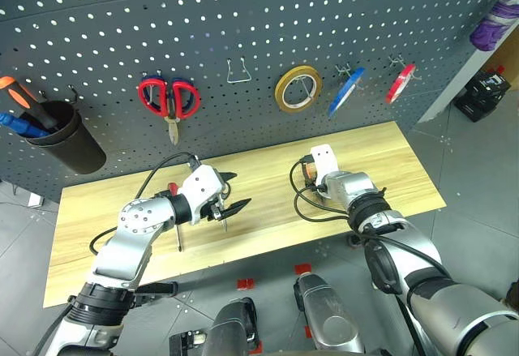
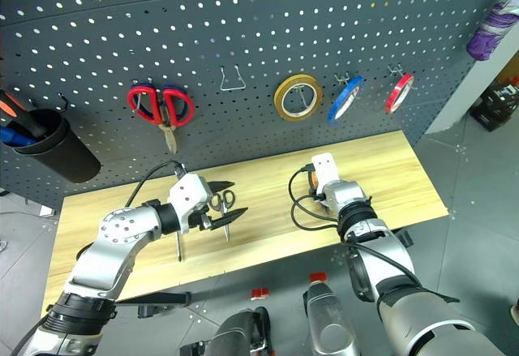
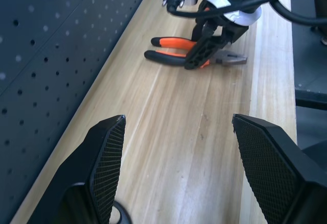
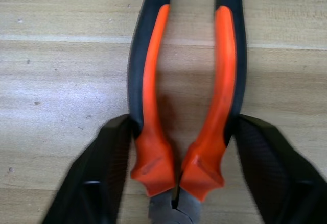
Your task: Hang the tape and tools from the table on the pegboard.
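At the far left of the dark grey perforated pegboard [image 1: 243,15], a black cup [image 1: 69,141] holds orange- and blue-handled tools. Next along hang large red-handled scissors [image 1: 169,100], then an empty wire hook [image 1: 238,72], a yellow tape ring [image 1: 297,88], the thin blue tape ring [image 1: 346,90] already on its hook, and a red tape ring [image 1: 401,83].

Below, on the pale wood-plank table [image 1: 389,161], the slim red-handled screwdriver [image 1: 174,214] lies flat beside the left arm. The left gripper [image 2: 220,203] hovers over the tabletop with its black fingers spread and nothing between them; small dark-handled scissors [image 2: 226,210] lie on the planks just at its fingertips.

Further right, the right gripper [image 4: 176,147] reaches down to the orange-and-black-handled pliers [image 4: 184,81], which lie flat on the wood near the pegboard side. Its two fingers [image 4: 102,173] straddle the handles close to the pivot, each pressed against an outer edge.
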Tool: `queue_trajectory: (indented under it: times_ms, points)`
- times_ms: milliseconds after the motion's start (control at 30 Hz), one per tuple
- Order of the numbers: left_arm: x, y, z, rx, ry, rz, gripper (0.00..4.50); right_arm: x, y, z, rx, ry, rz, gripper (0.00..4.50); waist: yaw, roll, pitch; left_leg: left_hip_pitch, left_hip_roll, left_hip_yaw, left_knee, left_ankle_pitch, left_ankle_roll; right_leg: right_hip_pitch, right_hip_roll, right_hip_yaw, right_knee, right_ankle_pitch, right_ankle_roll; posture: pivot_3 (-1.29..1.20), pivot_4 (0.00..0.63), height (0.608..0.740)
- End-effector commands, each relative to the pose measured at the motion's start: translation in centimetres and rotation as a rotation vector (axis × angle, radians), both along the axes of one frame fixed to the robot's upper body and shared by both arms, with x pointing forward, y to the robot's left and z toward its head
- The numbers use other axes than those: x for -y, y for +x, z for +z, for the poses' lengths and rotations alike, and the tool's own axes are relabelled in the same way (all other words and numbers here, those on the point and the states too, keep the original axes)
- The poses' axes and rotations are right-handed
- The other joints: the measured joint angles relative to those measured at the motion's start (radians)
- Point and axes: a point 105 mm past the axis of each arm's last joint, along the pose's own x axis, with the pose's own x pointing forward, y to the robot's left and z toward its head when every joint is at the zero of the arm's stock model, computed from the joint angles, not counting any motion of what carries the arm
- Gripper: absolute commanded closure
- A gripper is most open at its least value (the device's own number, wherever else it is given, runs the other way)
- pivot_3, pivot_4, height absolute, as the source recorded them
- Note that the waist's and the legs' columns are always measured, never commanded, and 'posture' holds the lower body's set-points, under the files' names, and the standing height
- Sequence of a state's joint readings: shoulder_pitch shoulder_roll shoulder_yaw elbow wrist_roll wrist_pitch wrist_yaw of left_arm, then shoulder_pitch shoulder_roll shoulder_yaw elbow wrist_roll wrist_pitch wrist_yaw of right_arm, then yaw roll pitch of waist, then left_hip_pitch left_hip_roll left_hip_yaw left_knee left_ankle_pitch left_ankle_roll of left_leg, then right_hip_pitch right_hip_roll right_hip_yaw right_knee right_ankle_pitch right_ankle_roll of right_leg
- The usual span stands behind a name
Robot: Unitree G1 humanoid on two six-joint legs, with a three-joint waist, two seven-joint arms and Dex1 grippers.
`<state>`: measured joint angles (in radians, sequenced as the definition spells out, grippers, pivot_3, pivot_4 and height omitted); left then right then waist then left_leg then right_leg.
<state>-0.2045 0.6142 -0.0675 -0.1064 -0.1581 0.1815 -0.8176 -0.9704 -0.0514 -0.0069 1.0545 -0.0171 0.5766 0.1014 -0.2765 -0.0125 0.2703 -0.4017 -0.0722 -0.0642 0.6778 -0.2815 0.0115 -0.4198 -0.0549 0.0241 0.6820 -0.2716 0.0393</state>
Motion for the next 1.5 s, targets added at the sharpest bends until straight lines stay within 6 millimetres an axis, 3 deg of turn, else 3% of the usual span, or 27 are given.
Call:
queue_trajectory:
  times_ms: [33,133,367,500,633,833,1067,1300,1500]
  points:
    - [-0.8,-0.2,1.6,0.061,-0.055,0.045,0.97,-1.8,0.4,2.3,0.110,0.061,0.093,1.91,0.000,0.000,0.000,0.000,0.000,0.000,0.000,0.000,0.000,0.000,0.000,0.000,0.000,0.000,0.000,-0.30,0.240,0.740]
    - [-1.7,-0.2,2.6,0.098,-0.103,0.118,0.97,-2.5,-0.4,4.8,0.238,0.062,0.166,1.92,0.003,0.000,0.000,-0.001,0.000,0.000,0.000,-0.001,0.001,-0.001,0.000,0.000,0.000,0.000,0.000,-0.30,0.244,0.740]
    - [-4.1,-1.7,4.7,0.151,-0.257,0.330,0.97,-5.5,-6.9,13.9,0.684,0.137,0.325,1.92,0.021,0.000,0.000,-0.003,0.001,-0.001,0.000,-0.002,0.002,-0.003,0.001,0.000,0.000,0.000,0.000,-0.29,0.264,0.740]
    - [-4.3,-2.5,5.9,0.174,-0.295,0.368,0.97,-7.2,-8.9,18.2,0.873,0.198,0.395,1.92,0.037,0.000,0.001,-0.002,0.001,-0.001,0.000,-0.002,0.002,-0.002,0.001,0.000,0.000,0.000,0.000,-0.28,0.271,0.740]
    - [-3.6,-2.5,8.1,0.210,-0.355,0.374,0.97,-9.3,-9.1,23.5,1.059,0.324,0.450,1.92,0.057,-0.001,0.001,-0.002,0.001,0.000,0.001,-0.002,0.002,-0.002,0.001,0.000,0.000,0.000,0.000,-0.26,0.280,0.740]
    - [-3.1,-2.0,10.4,0.217,-0.384,0.394,0.97,-12.1,-7.7,30.5,1.297,0.400,0.458,1.92,0.064,-0.001,0.002,-0.001,0.001,-0.001,0.000,-0.001,0.002,-0.002,0.001,-0.002,0.000,0.000,0.000,-0.23,0.288,0.740]
    - [-1.9,-1.3,11.2,0.184,-0.415,0.395,0.97,-13.7,-5.5,32.5,1.412,0.377,0.455,1.92,0.072,-0.003,0.005,-0.001,0.001,0.000,0.000,0.000,0.000,-0.002,0.001,-0.002,-0.001,0.001,-0.001,-0.21,0.298,0.740]
    - [-1.4,-0.7,11.2,0.184,-0.408,0.396,0.97,-13.9,-3.3,31.7,1.445,0.291,0.453,1.92,0.080,-0.003,0.006,-0.001,0.002,0.000,0.000,0.001,-0.001,-0.002,0.001,-0.002,0.000,0.001,-0.001,-0.20,0.299,0.740]
    - [-0.9,-0.1,11.6,0.201,-0.416,0.390,0.97,-12.6,-1.5,29.8,1.480,0.124,0.399,1.92,0.087,-0.004,0.007,-0.001,0.002,0.000,0.000,0.001,-0.002,-0.002,0.000,-0.002,-0.001,0.001,-0.001,-0.17,0.298,0.740]
